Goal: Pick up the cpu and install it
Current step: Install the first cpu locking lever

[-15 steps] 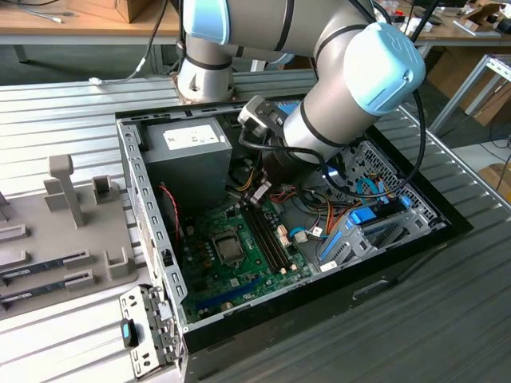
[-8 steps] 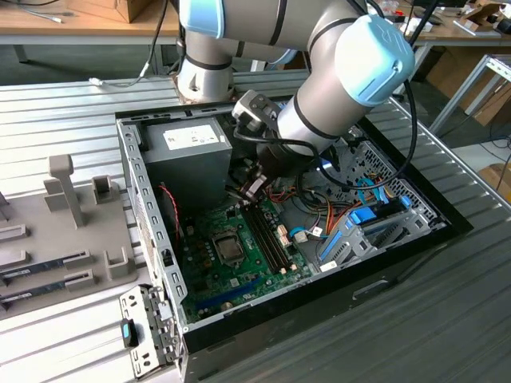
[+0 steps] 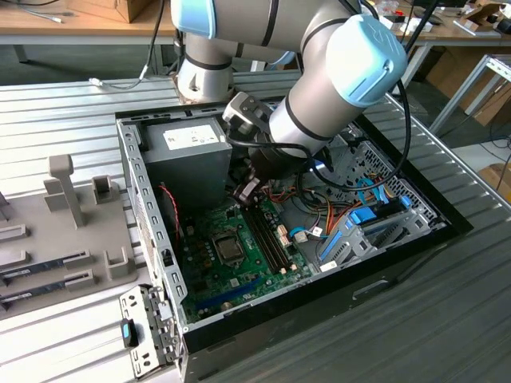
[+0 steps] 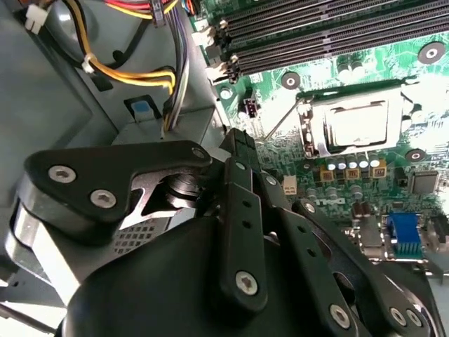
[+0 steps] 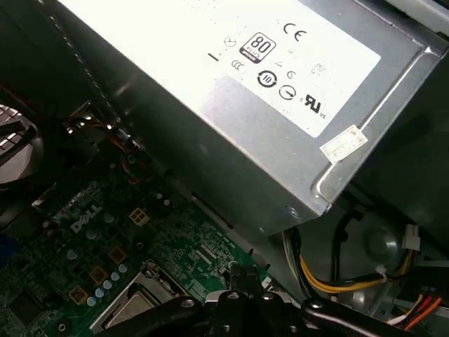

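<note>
The cpu (image 4: 356,126) shows its pale silvery top inside the metal socket frame (image 4: 309,123) on the green motherboard (image 3: 209,267). In the exterior view the cpu (image 3: 230,250) lies near the board's middle. In the first wrist view it is the pale square (image 5: 130,312) by the picture's edge. My gripper (image 3: 243,190) hangs inside the open case, above the board's far end between the power supply and the memory slots, a short way from the socket. Its black fingers (image 4: 237,161) meet at the tip, shut, with nothing seen between them. The same tip (image 5: 242,277) hovers over the board.
The grey power supply box (image 3: 188,155) stands close beside the gripper. Long memory slots (image 3: 267,235) run past the socket. Orange, yellow and black cables (image 3: 319,215) fill the case's middle, with blue drive brackets (image 3: 363,223) on the exterior view's right. A grey parts fixture (image 3: 64,215) lies outside the case.
</note>
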You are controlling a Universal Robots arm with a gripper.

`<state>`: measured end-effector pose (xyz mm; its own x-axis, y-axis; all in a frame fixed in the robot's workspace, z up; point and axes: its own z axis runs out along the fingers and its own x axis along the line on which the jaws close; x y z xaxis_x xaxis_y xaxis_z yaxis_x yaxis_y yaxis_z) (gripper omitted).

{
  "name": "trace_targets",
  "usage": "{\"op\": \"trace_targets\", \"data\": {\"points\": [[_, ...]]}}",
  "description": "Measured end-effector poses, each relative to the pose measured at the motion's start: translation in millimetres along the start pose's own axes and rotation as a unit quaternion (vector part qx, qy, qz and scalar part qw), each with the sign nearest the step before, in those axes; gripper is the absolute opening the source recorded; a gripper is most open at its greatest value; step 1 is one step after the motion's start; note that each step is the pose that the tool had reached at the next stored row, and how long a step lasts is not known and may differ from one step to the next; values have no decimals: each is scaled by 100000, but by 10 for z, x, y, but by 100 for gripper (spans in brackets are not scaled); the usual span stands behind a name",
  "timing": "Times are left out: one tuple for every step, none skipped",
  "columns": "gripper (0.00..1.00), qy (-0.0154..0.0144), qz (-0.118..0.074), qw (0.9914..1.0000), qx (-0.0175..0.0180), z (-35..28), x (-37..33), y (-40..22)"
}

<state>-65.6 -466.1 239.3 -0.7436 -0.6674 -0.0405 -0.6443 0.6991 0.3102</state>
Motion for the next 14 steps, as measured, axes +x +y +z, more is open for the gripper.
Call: {"op": "trace_targets", "data": {"points": [[11,140,-440,99999,-18,-1,9,-1],[11,217,-697,99997,-25,-1,15,-1],[11,307,-970,99995,-34,-2,21,-2],[11,435,-1367,99990,-52,-4,30,-7],[11,521,-1642,99985,-64,-7,37,-16],[11,574,-1796,99982,-71,-10,46,-25],[11,661,-2043,99977,-76,-18,67,-47],[11,705,-2202,99973,-85,-22,79,-59],[11,804,-2509,99965,-104,-30,100,-81],[11,850,-2633,99962,-107,-34,108,-89],[11,886,-2752,99958,-112,-36,116,-98],[11,941,-2925,99953,-118,-41,128,-110],[11,980,-3049,99949,-127,-43,135,-117],[11,1027,-3180,99944,-129,-46,141,-124]]}}
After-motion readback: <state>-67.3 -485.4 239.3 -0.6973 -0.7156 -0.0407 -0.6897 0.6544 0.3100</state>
